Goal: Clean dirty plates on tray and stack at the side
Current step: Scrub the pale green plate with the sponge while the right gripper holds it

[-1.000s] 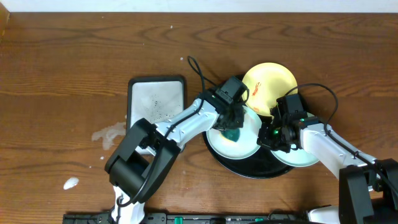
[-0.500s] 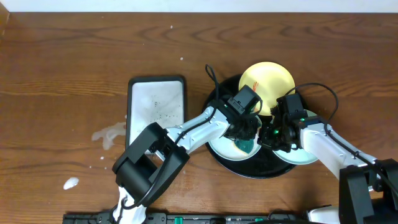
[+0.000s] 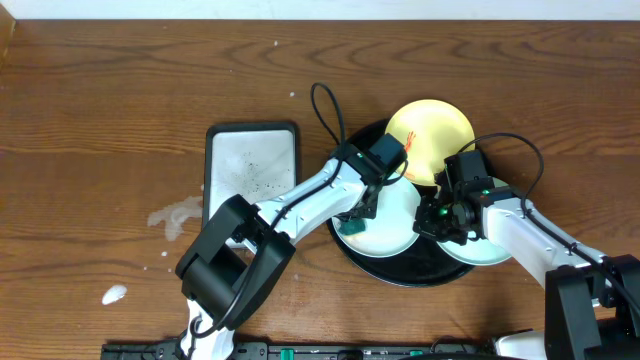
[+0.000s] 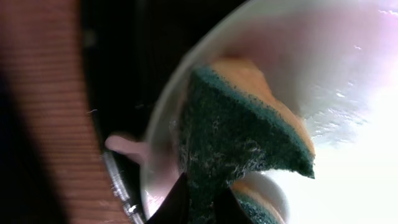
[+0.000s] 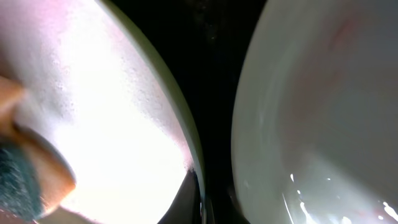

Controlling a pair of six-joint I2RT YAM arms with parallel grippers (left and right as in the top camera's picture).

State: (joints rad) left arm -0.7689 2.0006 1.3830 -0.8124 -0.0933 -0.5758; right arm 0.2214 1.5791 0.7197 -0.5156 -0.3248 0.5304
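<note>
Overhead, with both wrist views. A glossy black tray (image 3: 343,252) with a raised rim stands on the wooden desk (image 3: 100,100) and holds all three plates. The yellow plate (image 3: 435,135) lies at the tray's far edge and carries a red-orange smear on its left part. Mint plate A (image 3: 395,228) occupies the left-centre of the tray, and mint plate B (image 3: 485,252) the near right. The two lie just beside each other, with a strip of black tray (image 5: 211,74) showing between their rims.

The left gripper (image 3: 352,222) reaches into plate A (image 4: 336,56). Its fingers (image 4: 177,208) are clamped on a sponge (image 4: 242,137), whose dark green scouring face is turned to the camera over an orange body. The sponge (image 3: 350,228) presses on the plate's left inner wall, close to the rim. Plate A's floor looks wet and glaring.

The right gripper (image 3: 440,218) has its fingers (image 5: 186,199) drawn fully together, tips down at the right rim of plate A (image 5: 93,124), facing plate B (image 5: 323,124). Whether they pinch that rim cannot be told. The sponge's edge (image 5: 25,171) shows at the far left of this view.

Left of the tray sits a white rectangular sponge dish (image 3: 252,165) with a dark rim, holding only a wet film and dark specks. A pale wet patch (image 3: 175,216) and a white blob (image 3: 115,295) lie on the desk beside it
</note>
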